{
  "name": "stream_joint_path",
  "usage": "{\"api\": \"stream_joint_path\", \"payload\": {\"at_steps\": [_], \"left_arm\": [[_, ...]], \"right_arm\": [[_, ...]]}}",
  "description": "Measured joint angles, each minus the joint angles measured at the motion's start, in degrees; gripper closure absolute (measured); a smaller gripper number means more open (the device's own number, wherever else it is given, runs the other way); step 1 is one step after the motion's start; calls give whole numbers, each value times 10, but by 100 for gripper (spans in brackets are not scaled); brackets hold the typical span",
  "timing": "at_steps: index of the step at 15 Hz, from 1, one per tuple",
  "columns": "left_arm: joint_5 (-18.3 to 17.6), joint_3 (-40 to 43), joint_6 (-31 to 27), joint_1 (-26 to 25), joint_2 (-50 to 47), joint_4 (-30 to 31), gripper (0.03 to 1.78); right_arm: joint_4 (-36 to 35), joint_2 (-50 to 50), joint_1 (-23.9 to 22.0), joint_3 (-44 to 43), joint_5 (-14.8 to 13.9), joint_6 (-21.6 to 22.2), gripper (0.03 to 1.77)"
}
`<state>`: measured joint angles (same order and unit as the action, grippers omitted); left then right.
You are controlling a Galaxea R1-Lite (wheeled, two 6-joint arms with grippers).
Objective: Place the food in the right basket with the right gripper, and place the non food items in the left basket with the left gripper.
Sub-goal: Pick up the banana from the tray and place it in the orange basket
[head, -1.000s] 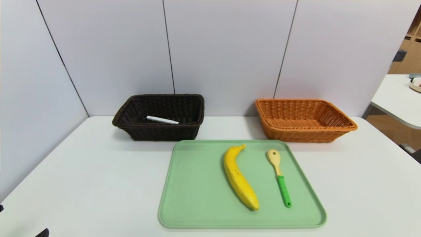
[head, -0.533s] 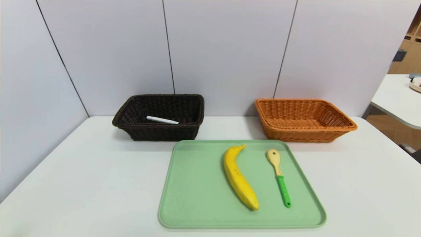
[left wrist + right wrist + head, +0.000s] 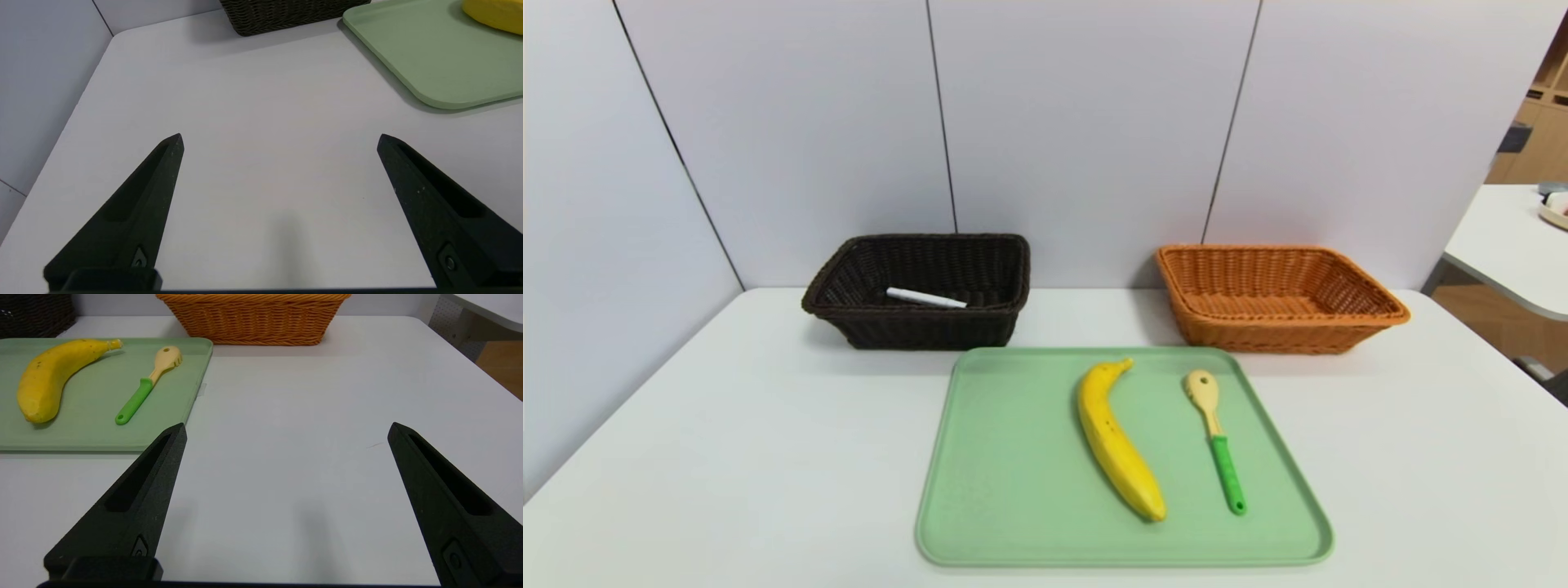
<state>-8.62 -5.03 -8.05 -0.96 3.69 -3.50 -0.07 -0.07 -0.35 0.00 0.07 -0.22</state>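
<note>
Now, banana (image 3: 1117,441) lies on green tray (image 3: 1013,490), looks soft; grab middle gently. Left gripper (image 3: 282,141), right gripper (image 3: 288,428) wide open, off tray.

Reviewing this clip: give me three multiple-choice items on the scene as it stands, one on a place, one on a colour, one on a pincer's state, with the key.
1. Where does the white marker lie?
A) On the green tray
B) In the dark brown basket
C) In the orange basket

2. What colour is the spoon's handle?
A) Green
B) Red
C) Blue

3. How does the right pincer stand?
A) Shut on the banana
B) Shut on the spoon
C) Open, holding nothing

Key:
1. B: the white marker lies inside the dark brown basket.
2. A: the spoon has a green handle below its cream head.
3. C: the right pincer has its jaws wide apart over the white table, with only bare tabletop seen between them.
</note>
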Motion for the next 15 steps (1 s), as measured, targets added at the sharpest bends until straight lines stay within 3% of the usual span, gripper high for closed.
{"api": "stream_joint_path", "payload": {"at_steps": [3, 15], "left_arm": [[56, 38, 3, 2, -28, 25, 12], [63, 50, 31, 3, -38, 35, 12]], "right_arm": [[0, 0, 0, 0, 0, 0, 10], [0, 0, 0, 0, 0, 0, 10]]}}
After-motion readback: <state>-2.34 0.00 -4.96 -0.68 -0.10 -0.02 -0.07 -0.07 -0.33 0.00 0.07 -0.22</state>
